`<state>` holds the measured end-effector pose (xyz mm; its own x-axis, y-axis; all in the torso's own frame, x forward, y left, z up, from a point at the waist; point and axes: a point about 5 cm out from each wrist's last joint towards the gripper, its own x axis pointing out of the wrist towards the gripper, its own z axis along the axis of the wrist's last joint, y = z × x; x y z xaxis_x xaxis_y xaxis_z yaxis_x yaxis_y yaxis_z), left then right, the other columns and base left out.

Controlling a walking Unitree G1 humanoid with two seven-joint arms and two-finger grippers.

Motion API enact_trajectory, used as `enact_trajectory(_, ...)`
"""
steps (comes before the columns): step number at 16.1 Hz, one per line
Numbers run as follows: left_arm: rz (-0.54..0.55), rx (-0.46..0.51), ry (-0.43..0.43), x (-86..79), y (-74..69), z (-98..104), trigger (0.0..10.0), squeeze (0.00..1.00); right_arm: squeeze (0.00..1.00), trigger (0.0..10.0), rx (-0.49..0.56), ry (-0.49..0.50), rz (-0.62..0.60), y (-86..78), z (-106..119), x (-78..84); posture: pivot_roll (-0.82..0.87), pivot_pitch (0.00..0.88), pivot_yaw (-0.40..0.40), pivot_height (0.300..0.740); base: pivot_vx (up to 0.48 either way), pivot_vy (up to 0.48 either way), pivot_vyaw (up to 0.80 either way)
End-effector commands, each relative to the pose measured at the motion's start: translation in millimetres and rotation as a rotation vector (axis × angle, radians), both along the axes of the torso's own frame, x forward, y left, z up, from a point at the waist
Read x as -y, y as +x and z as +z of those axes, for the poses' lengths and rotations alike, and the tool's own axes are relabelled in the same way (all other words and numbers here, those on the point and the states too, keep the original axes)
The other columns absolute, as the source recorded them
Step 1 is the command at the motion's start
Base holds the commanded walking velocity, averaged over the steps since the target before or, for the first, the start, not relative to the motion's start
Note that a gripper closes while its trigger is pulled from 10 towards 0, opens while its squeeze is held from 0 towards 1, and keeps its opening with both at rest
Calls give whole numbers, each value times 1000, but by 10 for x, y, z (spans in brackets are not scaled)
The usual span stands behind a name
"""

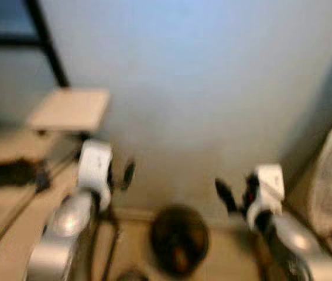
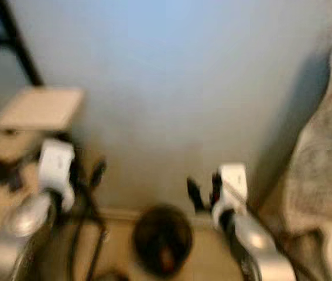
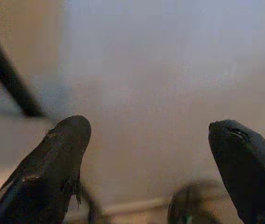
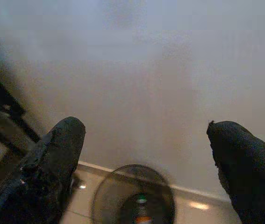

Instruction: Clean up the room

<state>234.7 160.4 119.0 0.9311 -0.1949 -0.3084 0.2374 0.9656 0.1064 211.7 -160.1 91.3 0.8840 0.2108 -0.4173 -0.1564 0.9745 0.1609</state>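
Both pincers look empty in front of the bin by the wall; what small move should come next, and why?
Probably turn away from the wall to look for litter. The left pincer and right pincer are open and hold nothing, while the round dark bin on the floor already holds a bottle. The head views are blurred.

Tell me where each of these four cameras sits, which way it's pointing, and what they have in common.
Left eye view: on the head, facing forward and down at a wall; left gripper and right gripper raised above a dark bin.
Right eye view: the same scene.
Left wrist view: along the left gripper's spread fingers, toward the wall.
Right wrist view: along the right gripper's spread fingers, toward wall and bin.
Shared: the bin at the wall's foot.
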Motion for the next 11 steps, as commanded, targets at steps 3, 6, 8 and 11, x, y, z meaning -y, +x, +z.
enact_trajectory(3,-37,42,11,55,68,93,10000,0,0,10000,-16,-13,-16,-21,-3,28,13,0,34,740,0,0,-781)
enact_trajectory(6,-46,34,8,67,50,66,10000,0,0,10000,-12,-21,-51,-35,13,52,10,0,32,740,0,0,-779)
enact_trajectory(8,-54,35,13,76,47,57,10000,0,0,10000,6,-20,-86,-38,36,68,8,0,32,740,0,0,-781)
enact_trajectory(11,-21,73,-9,49,65,105,10000,0,0,10000,71,-14,-147,-11,127,133,5,0,28,740,0,0,-781)
